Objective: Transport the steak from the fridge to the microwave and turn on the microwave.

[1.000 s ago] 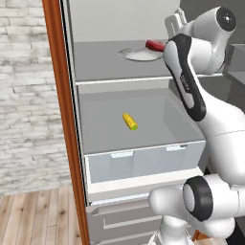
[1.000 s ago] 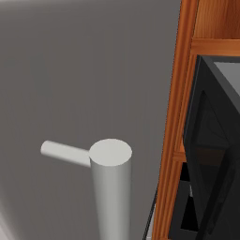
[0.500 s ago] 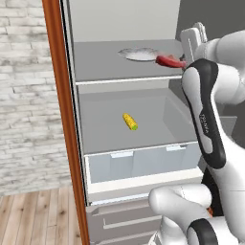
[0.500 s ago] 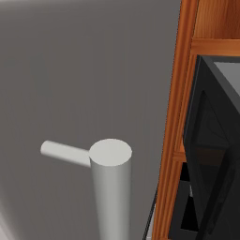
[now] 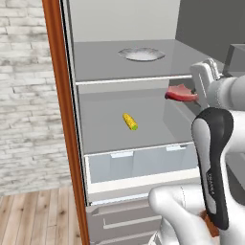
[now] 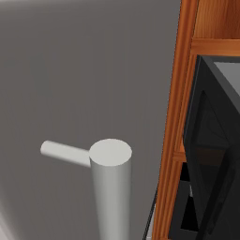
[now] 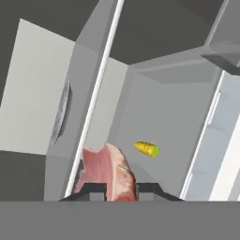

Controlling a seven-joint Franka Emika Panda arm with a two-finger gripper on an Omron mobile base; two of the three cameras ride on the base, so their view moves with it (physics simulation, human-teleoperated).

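Hand view: gripper pinching steak, held in air at the fridge front, off the plate. Judgement: keep the pinch firm, back straight out past the shelf edge. Left base view gives steak height over corn; right base view adds the microwave.

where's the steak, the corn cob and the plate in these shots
steak [image 5: 181, 93], left base view, on its red side face, out in front of the fridge shelves
corn cob [image 5: 129, 121], left base view, mid-cob, on the lower shelf
plate [image 5: 141, 54], left base view, on its pale centre, upper shelf
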